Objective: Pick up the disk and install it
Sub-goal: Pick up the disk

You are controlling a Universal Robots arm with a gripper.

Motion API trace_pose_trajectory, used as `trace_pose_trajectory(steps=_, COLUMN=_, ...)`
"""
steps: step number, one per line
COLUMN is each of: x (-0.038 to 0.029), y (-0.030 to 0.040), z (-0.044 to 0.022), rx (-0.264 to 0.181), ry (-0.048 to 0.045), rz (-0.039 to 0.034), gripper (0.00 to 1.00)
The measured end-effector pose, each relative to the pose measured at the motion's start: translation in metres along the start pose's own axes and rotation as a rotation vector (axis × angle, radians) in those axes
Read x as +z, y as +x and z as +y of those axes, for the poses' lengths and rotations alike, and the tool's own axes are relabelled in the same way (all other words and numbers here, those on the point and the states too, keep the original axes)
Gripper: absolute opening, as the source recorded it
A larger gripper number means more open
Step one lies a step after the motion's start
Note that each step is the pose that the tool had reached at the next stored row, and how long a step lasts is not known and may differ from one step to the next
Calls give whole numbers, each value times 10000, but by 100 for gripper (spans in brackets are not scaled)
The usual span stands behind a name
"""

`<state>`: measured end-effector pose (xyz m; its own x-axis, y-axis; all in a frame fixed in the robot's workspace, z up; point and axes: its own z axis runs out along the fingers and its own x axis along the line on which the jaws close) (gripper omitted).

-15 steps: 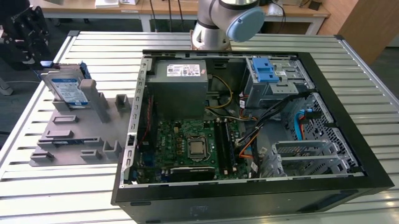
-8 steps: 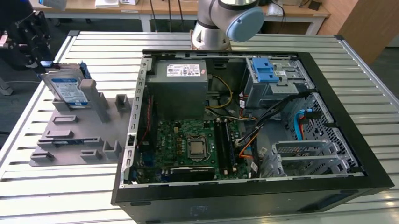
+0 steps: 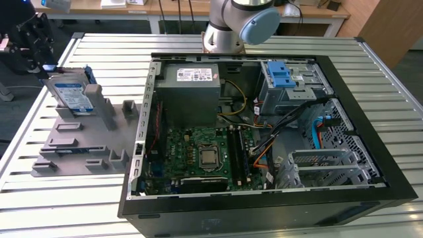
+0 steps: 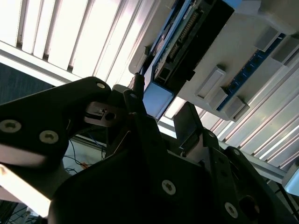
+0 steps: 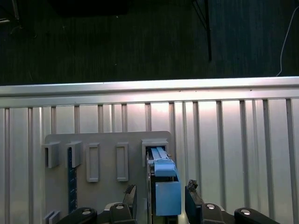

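Note:
The disk (image 3: 71, 95) stands on edge in a slot of the grey fixture plate (image 3: 73, 148), at the exterior view's left beside the open computer case (image 3: 264, 129). It is silver with a white-and-blue label and a blue carrier. My gripper (image 3: 39, 65) is at the disk's upper end. In the first wrist view the disk (image 5: 164, 186) shows edge-on between the two fingers (image 5: 130, 196), with a small gap on each side, so my gripper (image 5: 161, 196) is open around it. The second wrist view shows one dark finger (image 4: 135, 95) close to the disk's end (image 4: 184, 44).
Inside the case, the grey drive cage with blue latches (image 3: 288, 82) sits at the back, beside the power-supply box (image 3: 191, 84) and above the motherboard (image 3: 205, 153). Loose cables (image 3: 278, 129) run below the cage. The slatted table's edge (image 5: 149, 87) lies just beyond the fixture.

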<state>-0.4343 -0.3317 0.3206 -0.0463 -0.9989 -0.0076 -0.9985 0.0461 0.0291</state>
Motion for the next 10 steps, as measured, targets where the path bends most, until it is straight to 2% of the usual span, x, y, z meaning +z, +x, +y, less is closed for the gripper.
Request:
trace_pose_trajectory(steps=5, x=3, y=0, z=0, rx=0, ry=0, rz=0, gripper=53)
trace_pose_trajectory(steps=10, x=43, y=-3, z=6, rx=2, ry=1, rz=-1, gripper=53)
